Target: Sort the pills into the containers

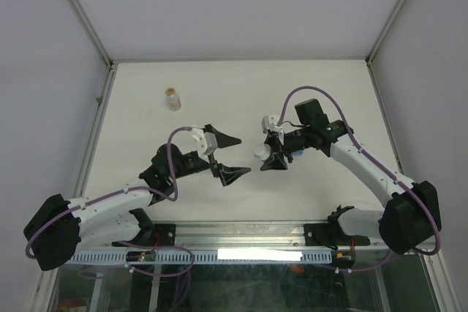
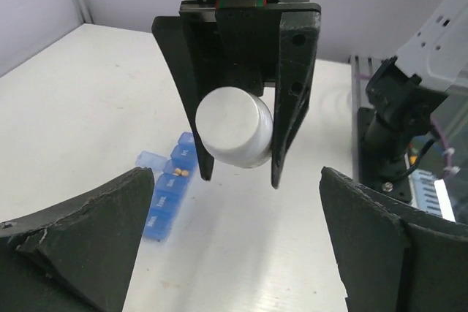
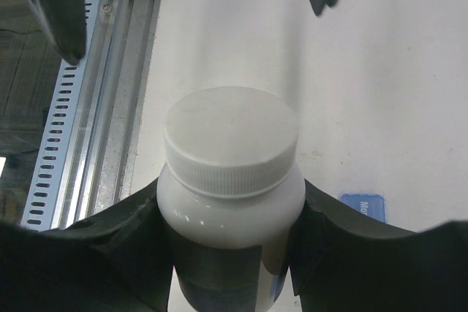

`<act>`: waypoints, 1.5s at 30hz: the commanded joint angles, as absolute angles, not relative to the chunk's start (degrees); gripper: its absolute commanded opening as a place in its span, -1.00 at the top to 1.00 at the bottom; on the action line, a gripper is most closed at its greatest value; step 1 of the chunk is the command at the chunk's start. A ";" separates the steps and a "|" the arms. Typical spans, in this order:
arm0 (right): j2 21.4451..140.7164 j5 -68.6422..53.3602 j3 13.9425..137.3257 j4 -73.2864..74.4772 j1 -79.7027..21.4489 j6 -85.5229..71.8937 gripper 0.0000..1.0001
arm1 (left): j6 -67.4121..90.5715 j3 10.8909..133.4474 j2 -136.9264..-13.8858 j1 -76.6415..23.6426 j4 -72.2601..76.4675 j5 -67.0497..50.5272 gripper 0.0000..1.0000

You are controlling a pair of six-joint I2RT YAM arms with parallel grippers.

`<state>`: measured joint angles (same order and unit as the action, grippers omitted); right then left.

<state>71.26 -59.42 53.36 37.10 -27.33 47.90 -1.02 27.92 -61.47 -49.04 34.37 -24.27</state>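
Sorting has barely begun: a couple of orange pills (image 2: 181, 172) sit in one open compartment of the blue organiser (image 2: 167, 196), the rest look closed, and the white bottle (image 2: 234, 128) has its cap on. The right tool (image 1: 276, 157) is clamped partway open around that bottle, above the desk (image 2: 88, 93). The organiser lies on the desk just below the bottle; the left tool (image 1: 235, 157) faces the bottle's cap, spread wide and empty
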 commanded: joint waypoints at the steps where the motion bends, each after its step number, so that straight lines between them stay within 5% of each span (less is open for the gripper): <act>1: 70.77 -61.67 55.94 34.97 -27.22 47.93 1.00 | 18.06 18.26 -55.44 -48.70 52.88 -18.96 -0.98; 8: 71.07 -61.77 55.97 34.98 -27.21 47.92 1.00 | 33.26 13.46 -53.12 -48.81 60.63 -14.56 -0.98; 14: 71.12 -61.60 55.97 34.98 -27.22 47.91 1.00 | 35.36 19.57 -49.48 -49.96 42.00 -6.37 -0.92; 21: 71.19 -61.48 55.95 34.98 -27.19 47.93 1.00 | 29.91 28.79 -49.04 -62.09 22.22 21.80 -0.92; 29: 71.44 -61.26 55.85 34.90 -27.12 47.85 1.00 | 31.09 35.24 -54.54 -63.45 19.51 21.54 -0.91; 45: 71.59 -61.13 55.97 34.97 -27.20 48.05 1.00 | 31.91 48.60 -67.13 -68.57 10.41 27.20 -0.35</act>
<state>71.92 -59.37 53.36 37.10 -27.29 47.90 32.80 44.66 -65.89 -67.59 11.11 26.55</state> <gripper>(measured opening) 0.545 0.709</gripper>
